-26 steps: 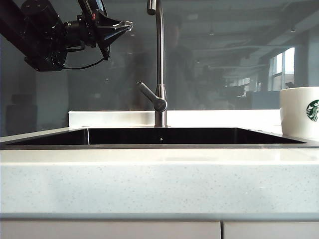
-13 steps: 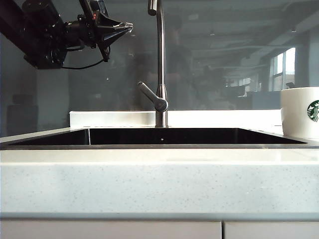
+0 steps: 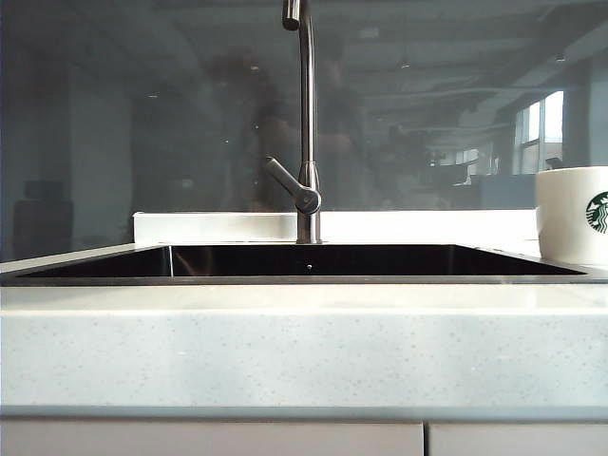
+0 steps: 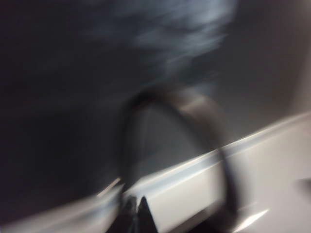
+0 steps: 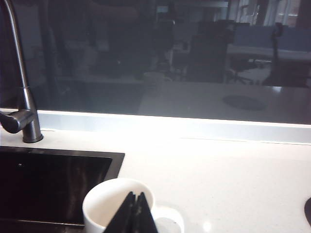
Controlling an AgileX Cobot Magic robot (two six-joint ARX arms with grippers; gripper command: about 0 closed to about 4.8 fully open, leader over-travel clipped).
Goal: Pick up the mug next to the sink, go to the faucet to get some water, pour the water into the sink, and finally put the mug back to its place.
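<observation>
The white mug (image 3: 573, 215) with its green logo stands on the counter at the right end of the sink (image 3: 313, 259). The steel faucet (image 3: 306, 114) rises behind the basin's middle. Neither arm shows in the exterior view. In the right wrist view my right gripper (image 5: 135, 196) is shut with nothing in it, its tips over the mug (image 5: 104, 204), which stands beside the sink (image 5: 53, 179) with its handle turned away from the basin. The faucet (image 5: 22, 97) stands further off. My left gripper (image 4: 136, 204) is nearly shut, most likely on something thin, in a heavily blurred view.
A pale speckled counter (image 3: 304, 332) runs along the front, with a raised white ledge (image 3: 209, 226) behind the sink and dark glass above it. Bare counter (image 5: 233, 170) spreads out beyond the mug. The left wrist view shows only a dark curved smear and a pale band.
The left arm, which hung at the upper left of the exterior view, has swung out of it. Mug, faucet and right gripper stay as they were.
</observation>
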